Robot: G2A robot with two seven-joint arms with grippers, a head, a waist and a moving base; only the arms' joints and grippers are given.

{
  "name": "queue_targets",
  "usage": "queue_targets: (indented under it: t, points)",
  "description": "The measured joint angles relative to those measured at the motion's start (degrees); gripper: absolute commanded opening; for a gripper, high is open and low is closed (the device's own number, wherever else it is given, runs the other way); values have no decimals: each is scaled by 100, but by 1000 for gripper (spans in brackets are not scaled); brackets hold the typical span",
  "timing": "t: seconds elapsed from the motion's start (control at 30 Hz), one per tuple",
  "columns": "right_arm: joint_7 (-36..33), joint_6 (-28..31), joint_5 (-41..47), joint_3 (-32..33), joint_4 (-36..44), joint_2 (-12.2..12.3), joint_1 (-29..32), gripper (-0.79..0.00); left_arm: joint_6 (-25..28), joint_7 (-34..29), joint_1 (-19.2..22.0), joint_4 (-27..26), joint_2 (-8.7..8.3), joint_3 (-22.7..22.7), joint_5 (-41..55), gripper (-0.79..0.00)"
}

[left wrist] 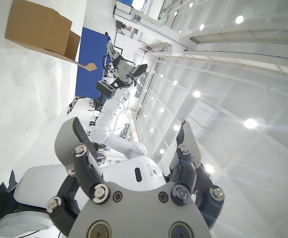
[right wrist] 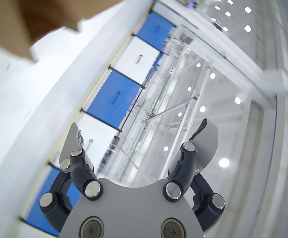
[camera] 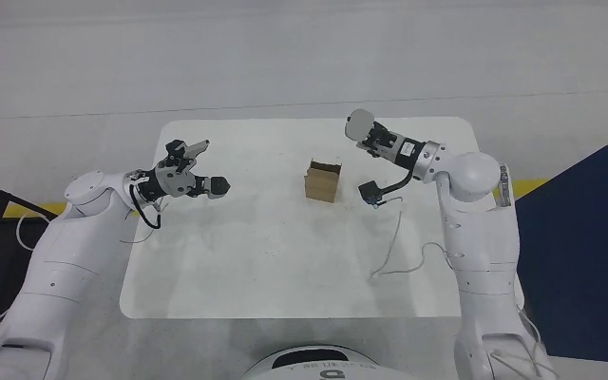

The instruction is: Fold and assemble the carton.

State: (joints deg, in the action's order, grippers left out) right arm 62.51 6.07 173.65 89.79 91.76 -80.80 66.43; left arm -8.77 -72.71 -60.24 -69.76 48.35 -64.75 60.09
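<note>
- The white table (camera: pixel 285 275) is seen beneath both grippers, and the task's thing is carried on it.
- A row of blue and white panels (right wrist: pixel 113 99) is seen beyond the right gripper's fingers. A small dark mark is printed on each, too small to be read.
- The carton (camera: pixel 322 181) (left wrist: pixel 38 29) (right wrist: pixel 33 18) is stood on the table between the two grippers, nearer the right one and well apart from the left one. Its top is left open with flaps raised, and one flap with a small tab is seen jutting from its side. It is touched by neither gripper.
- The left gripper (camera: pixel 211 166) (left wrist: pixel 130 121) is held with its jaws spread wide, and nothing is gripped between them.
- The right gripper (camera: pixel 361 133) (right wrist: pixel 140 124) (left wrist: pixel 126 58) is likewise held spread, with nothing pinched. The carton is found just off to its side.
- A thin cable (camera: pixel 391 242) is laid across the table behind the right gripper, toward the robot.
</note>
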Motion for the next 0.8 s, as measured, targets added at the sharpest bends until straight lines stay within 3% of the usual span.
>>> queue_targets:
  t: [0.17,0.8]
  points:
    - [-275,-20,239,-113,12,61,10,0,0,0,0,0,0,0,0,0]
    - [-253,0,235,-114,-5,52,20,0,0,0,0,0,0,0,0,0]
